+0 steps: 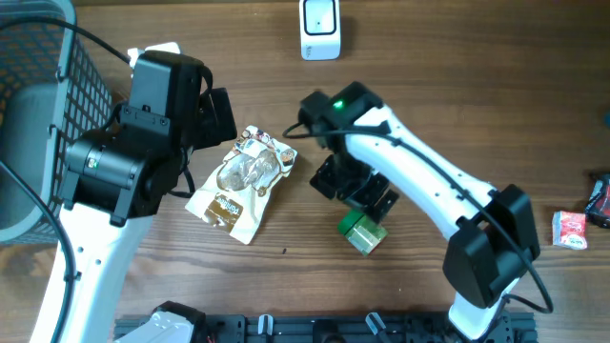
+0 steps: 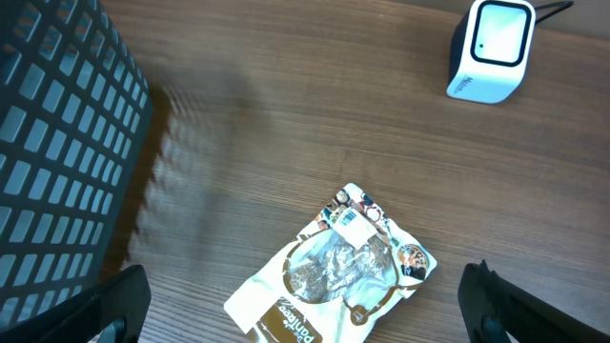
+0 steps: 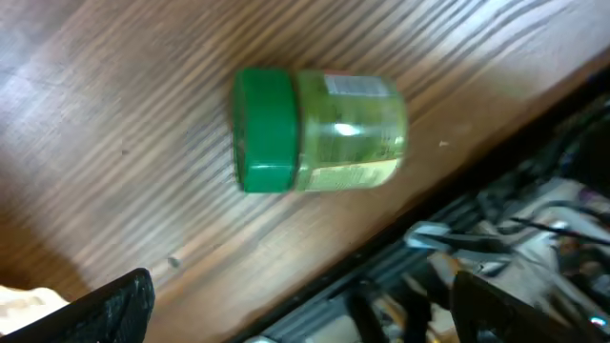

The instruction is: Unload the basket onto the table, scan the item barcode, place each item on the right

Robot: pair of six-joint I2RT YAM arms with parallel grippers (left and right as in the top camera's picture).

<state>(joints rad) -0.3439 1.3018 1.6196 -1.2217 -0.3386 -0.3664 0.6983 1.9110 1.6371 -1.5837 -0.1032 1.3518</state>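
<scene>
A white and brown snack pouch (image 1: 243, 181) (image 2: 334, 272) lies flat on the wooden table, with a small white label on its upper end. My left gripper (image 1: 217, 116) (image 2: 305, 319) hangs open high above the table, holding nothing. A small jar with a green lid (image 1: 362, 232) (image 3: 319, 131) lies on its side near the table's front edge. My right gripper (image 1: 357, 191) (image 3: 310, 310) is open just above the jar and empty. The white barcode scanner (image 1: 319, 29) (image 2: 491, 50) stands at the back of the table.
A dark mesh basket (image 1: 38, 105) (image 2: 57, 143) fills the left side. A small red packet (image 1: 569, 230) and a dark item (image 1: 599, 200) lie at the far right. A black rail (image 3: 448, 257) runs along the table's front edge.
</scene>
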